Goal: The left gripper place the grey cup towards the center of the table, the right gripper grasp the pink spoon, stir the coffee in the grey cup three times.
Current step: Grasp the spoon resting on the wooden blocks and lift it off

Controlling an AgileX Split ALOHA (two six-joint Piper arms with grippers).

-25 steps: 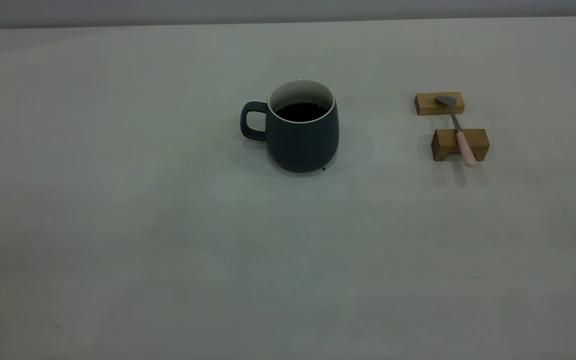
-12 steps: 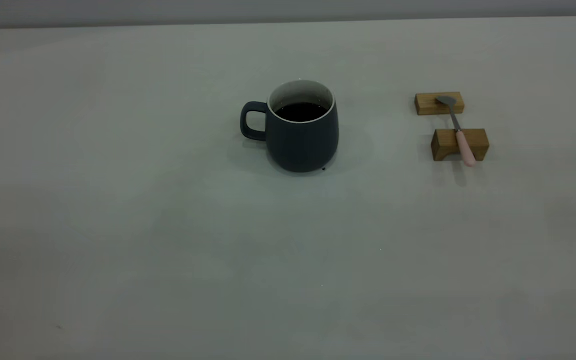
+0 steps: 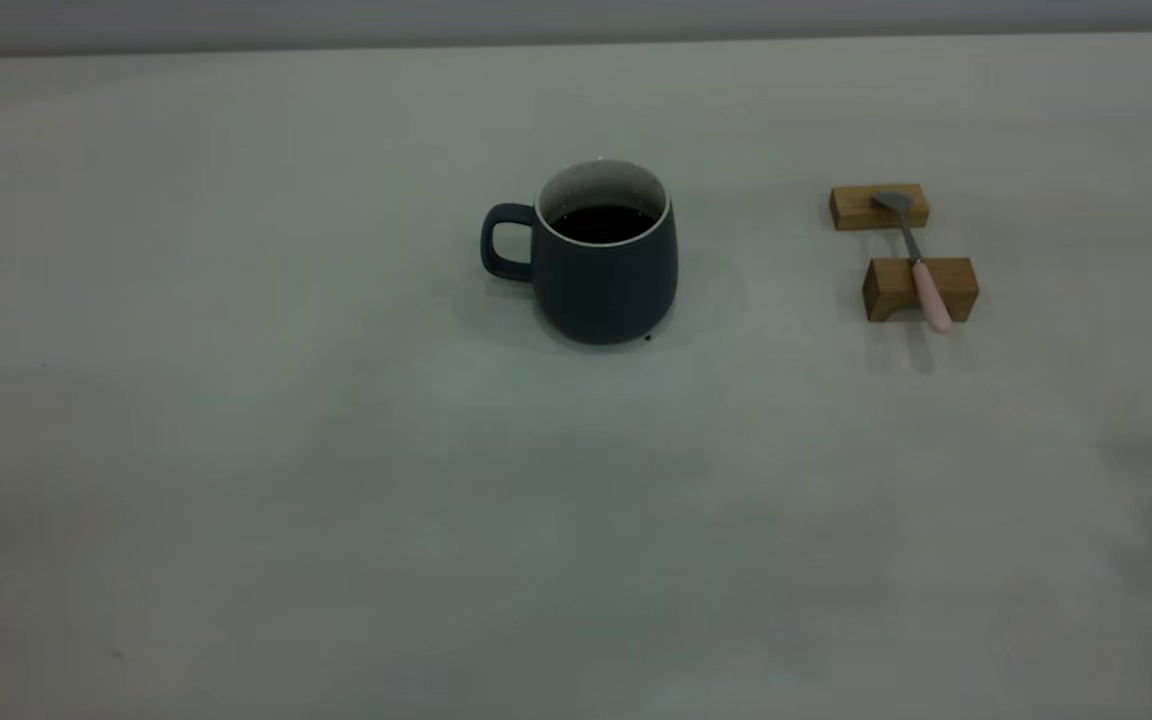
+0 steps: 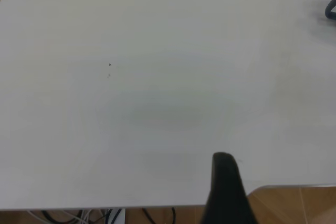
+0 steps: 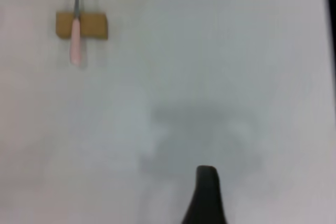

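I am seeing the left claw (image 4: 227, 192) hanging over bare table (image 3: 236, 500) by its edge; I cannot tell its opening. The rounded slate-grey mug (image 3: 604, 262) is sitting mid-table holding black coffee (image 3: 604, 223). The pink-handled metal spoon (image 3: 916, 262) is lying across two tan wooden blocks (image 3: 919, 288). The right claw (image 5: 206, 195) is hovering well apart from it, opening unclear.

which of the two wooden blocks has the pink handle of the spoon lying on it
The nearer, taller wooden block. The pink spoon rests its pink handle across it, while the farther, flatter block holds only the grey metal bowl.
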